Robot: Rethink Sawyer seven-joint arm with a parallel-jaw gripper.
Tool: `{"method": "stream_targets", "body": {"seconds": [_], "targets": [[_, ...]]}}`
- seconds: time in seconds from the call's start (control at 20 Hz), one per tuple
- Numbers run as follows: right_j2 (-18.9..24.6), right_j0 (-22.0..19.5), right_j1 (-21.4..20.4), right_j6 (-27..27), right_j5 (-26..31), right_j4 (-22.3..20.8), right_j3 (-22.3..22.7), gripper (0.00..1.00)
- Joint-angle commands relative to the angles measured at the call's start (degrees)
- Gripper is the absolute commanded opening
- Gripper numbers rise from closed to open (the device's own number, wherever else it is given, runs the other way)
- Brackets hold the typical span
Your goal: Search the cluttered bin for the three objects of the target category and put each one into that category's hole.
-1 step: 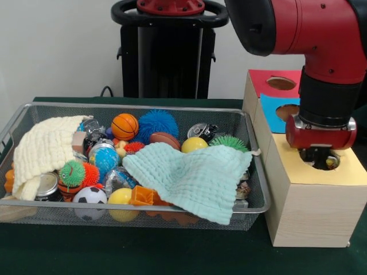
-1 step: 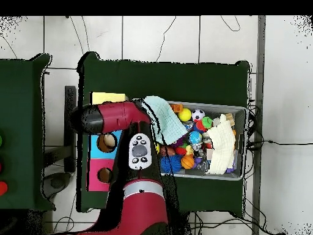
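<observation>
I see the red and black Sawyer arm (image 1: pixel 321 34) reaching down over the wooden sorting box (image 1: pixel 312 200), which stands just beside the wire mesh bin (image 1: pixel 114 109) on the green table (image 1: pixel 172 252). The box top carries three coloured panels: yellow (image 1: pixel 350 169) nearest the camera, blue (image 1: pixel 275 112) behind it, red (image 1: pixel 269 77) farthest, and the blue and red ones each show a round hole. The gripper (image 1: pixel 321 160) sits directly over the hole in the yellow panel, its tip at or just inside the opening; I cannot tell how its fingers stand, and a small yellowish glint at the tip is too unclear to name. In the bin, a mint green cloth (image 1: pixel 195 175) drapes over the right front part and hangs over the front rim; a cream cloth (image 1: pixel 43 152) covers the left end. Between them lie a blue spiky ball (image 1: pixel 157 123), a small basketball (image 1: pixel 124 126), a brown football (image 1: pixel 165 139), a yellow ball (image 1: pixel 194 144), a green spiky ball (image 1: pixel 229 141), a soccer ball (image 1: pixel 90 196), and a tin can (image 1: pixel 47 186). In the overhead view the arm (image 2: pixel 116 117) hides the yellow panel's hole.
</observation>
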Motion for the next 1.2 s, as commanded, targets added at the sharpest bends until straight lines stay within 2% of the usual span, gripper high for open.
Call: {"method": "stream_targets", "body": {"seconds": [0.05, 0.55, 0.7, 0.95, 1.1, 1.2], "targets": [[-0.97, 0.19, -5.41, 5.34, 9.35, 0.24, 4.91, 0.0], [1.07, -1.35, -8.0, 4.68, 12.52, 1.88, 3.47, 0.0], [1.22, -1.65, -9.02, 4.39, 15.03, 2.39, 1.88, 0.0], [-0.12, -0.82, -13.69, 3.37, 24.34, 1.94, -0.84, 0.0], [-0.79, -0.2, -16.77, 2.95, 25.69, 0.86, -1.58, 0.0], [0.37, -0.86, -19.22, 0.99, 24.96, 0.76, -0.99, 0.0]]}}
